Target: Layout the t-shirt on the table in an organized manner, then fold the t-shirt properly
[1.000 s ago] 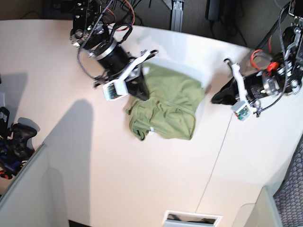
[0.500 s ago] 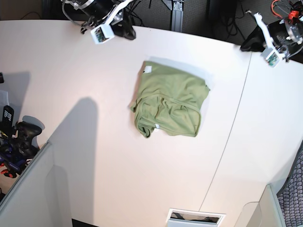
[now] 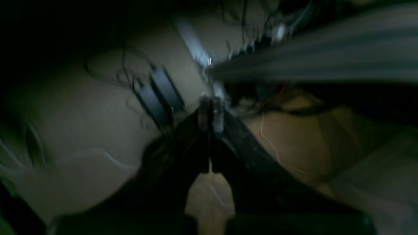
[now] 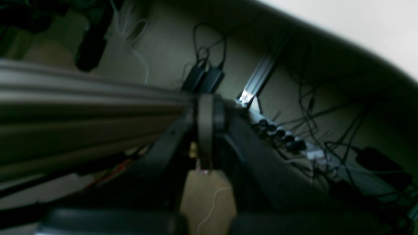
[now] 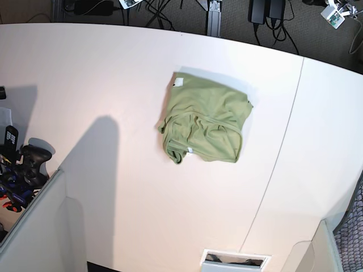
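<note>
I see the t-shirt [image 5: 203,127] folded mid-table [image 5: 102,73]; left gripper [image 3: 210,112] and right gripper [image 4: 206,124] both closed, empty

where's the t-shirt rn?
Base view: the t-shirt lies bunched on the table, slightly right of centre toward the far edge, just left of the thin dark seam. No tool touches it.

Black game controller [image 5: 25,164] on left side ledge w/ misc. gear. Power bricks [image 5: 266,9] + cables on floor behind. White vent slot [image 5: 231,260] at near edge.
</note>
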Tool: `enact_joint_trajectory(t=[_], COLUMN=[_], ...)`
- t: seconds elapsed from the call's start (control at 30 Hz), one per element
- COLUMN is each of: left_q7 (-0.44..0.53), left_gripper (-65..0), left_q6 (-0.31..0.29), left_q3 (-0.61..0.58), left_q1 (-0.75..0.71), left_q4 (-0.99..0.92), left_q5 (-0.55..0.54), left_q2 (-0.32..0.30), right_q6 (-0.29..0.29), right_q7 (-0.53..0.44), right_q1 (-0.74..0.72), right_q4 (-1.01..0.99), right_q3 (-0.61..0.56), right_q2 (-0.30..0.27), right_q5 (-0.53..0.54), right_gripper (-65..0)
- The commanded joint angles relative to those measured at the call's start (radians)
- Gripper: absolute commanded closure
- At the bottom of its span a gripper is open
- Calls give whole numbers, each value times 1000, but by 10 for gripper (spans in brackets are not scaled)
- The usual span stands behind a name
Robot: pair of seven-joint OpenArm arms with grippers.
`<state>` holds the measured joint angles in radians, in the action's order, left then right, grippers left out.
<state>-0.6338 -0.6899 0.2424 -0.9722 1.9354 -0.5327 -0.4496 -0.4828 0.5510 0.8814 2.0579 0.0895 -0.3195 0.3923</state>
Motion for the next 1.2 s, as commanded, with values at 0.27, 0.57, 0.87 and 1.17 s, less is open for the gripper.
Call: enact_joint_trajectory(t=[0.27, 0.57, 0.87, 1.17], left_q7=[8, 31, 83, 111], left_gripper=[0, 0, 0, 0], left_q6=[-8, 133, 266, 373], left_q3=[-22, -220, -558, -663], left_q1=[11, 195, 549, 815], left_q4=[-363, -731, -1044, -1377], left_q5=[25, 216, 227, 330], left_q2=[1, 3, 41, 225], right_q6=[-4, 1, 9, 15], right_q7=[11, 48, 85, 69], right_q1=[50, -36, -143, -387], right_q4=[-188, -571, -877, -1056], right_q3=[-30, -183, -209, -209], right_q2=[-87, -112, -84, -82], right_q5=[122, 127, -1, -23], right_gripper=[0, 0, 0, 0])
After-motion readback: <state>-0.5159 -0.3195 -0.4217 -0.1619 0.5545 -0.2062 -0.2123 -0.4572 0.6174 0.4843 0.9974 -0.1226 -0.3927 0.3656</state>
